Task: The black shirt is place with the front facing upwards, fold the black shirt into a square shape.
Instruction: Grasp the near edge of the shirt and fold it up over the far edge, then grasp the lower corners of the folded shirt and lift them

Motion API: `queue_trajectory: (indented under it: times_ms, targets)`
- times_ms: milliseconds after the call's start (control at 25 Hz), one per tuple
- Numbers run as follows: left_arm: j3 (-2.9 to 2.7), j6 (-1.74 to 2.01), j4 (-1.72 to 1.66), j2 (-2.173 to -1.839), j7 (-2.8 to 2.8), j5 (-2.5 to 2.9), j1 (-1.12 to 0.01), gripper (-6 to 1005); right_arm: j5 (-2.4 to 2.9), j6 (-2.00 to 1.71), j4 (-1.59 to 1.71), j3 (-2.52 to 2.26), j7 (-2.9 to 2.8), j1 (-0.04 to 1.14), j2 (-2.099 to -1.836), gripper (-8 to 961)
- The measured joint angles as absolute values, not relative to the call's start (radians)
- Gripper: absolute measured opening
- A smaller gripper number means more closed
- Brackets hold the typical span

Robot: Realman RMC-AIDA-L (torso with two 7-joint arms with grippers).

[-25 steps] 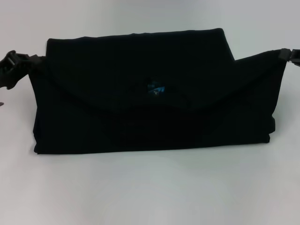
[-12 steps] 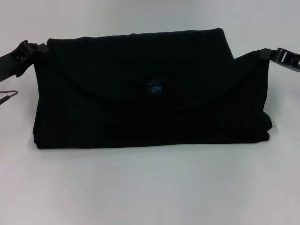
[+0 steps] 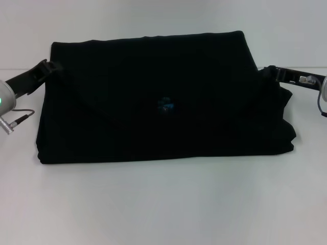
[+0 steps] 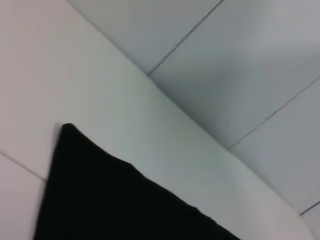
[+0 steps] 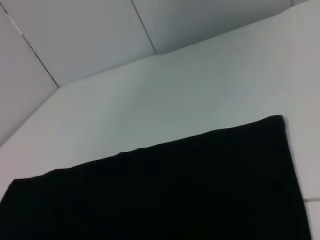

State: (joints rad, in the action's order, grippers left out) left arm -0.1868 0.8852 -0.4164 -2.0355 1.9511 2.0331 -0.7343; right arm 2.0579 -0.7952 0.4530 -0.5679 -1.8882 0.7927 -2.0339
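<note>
The black shirt (image 3: 153, 112) lies folded into a wide band on the white table (image 3: 163, 204), its small blue neck label (image 3: 166, 104) showing near the middle. My left gripper (image 3: 49, 66) is at the shirt's upper left edge and is starting to open there. At the upper right side, my right gripper (image 3: 270, 70) holds a raised flap of the shirt, drawn in over the band. Neither wrist view shows fingers. The left wrist view has a corner of the black shirt (image 4: 110, 200), the right wrist view a broad stretch of it (image 5: 175, 190).
A grey cable with a connector (image 3: 15, 120) hangs by the left arm near the table's left edge. A wall stands just behind the table (image 5: 150, 100). Bare table surface lies in front of the shirt.
Both grippers have moved inward toward the shirt's middle, taking the side edges with them. The band is narrower on the right, where the corner now folds over.
</note>
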Motion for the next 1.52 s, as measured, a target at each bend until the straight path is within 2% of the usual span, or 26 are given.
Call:
queue_trajectory:
  times_ms: [120, 240, 360, 560, 680, 800, 920, 1000, 1080, 1240, 1400, 1520]
  targets:
    - [-0.182, 0.870, -0.417, -2.040, 1.944, 2.017, -0.724, 40, 2.056, -0.800, 0.456, -0.559, -1.885, 0.783, -2.036, 37]
    - [-0.184, 0.884, -0.416, -2.033, 1.952, 2.006, -0.703, 173, 2.037, -0.825, 0.460, -0.543, -1.886, 0.761, -2.027, 45]
    - [-0.179, 0.912, -0.416, -2.024, 1.963, 2.006, -0.678, 295, 1.983, -0.886, 0.467, -0.539, -1.879, 0.726, -2.013, 264]
    - [-0.185, 0.996, -0.413, -1.999, 1.995, 2.010, -0.643, 467, 1.869, -0.995, 0.497, -0.540, -1.867, 0.660, -1.996, 536]
    - [-0.209, 1.104, -0.413, -1.965, 2.051, 2.019, -0.614, 531, 1.797, -1.103, 0.505, -0.540, -1.813, 0.613, -1.989, 657]
    - [-0.299, 1.208, -0.418, -1.917, 2.136, 2.021, -0.582, 595, 1.773, -1.249, 0.505, -0.543, -1.707, 0.568, -1.980, 778]
    - [-0.376, 1.279, -0.435, -1.879, 2.217, 2.059, -0.561, 659, 1.803, -1.403, 0.504, -0.557, -1.546, 0.533, -1.977, 824]
    - [-0.390, 1.296, -0.463, -1.872, 2.253, 2.117, -0.556, 702, 1.849, -1.471, 0.500, -0.561, -1.439, 0.516, -1.986, 854]
    - [-0.392, 1.298, -0.496, -1.872, 2.269, 2.187, -0.556, 818, 1.889, -1.514, 0.497, -0.564, -1.353, 0.504, -2.002, 884]
    - [-0.404, 1.285, -0.510, -1.877, 2.250, 2.245, -0.566, 813, 1.960, -1.559, 0.495, -0.571, -1.240, 0.492, -2.037, 945]
    - [-0.477, 1.254, -0.510, -1.881, 2.246, 2.253, -0.573, 812, 2.038, -1.568, 0.494, -0.576, -1.177, 0.501, -2.066, 941]
    - [-0.516, 1.225, -0.511, -1.884, 2.250, 2.254, -0.575, 814, 2.059, -1.567, 0.493, -0.580, -1.170, 0.510, -2.078, 938]
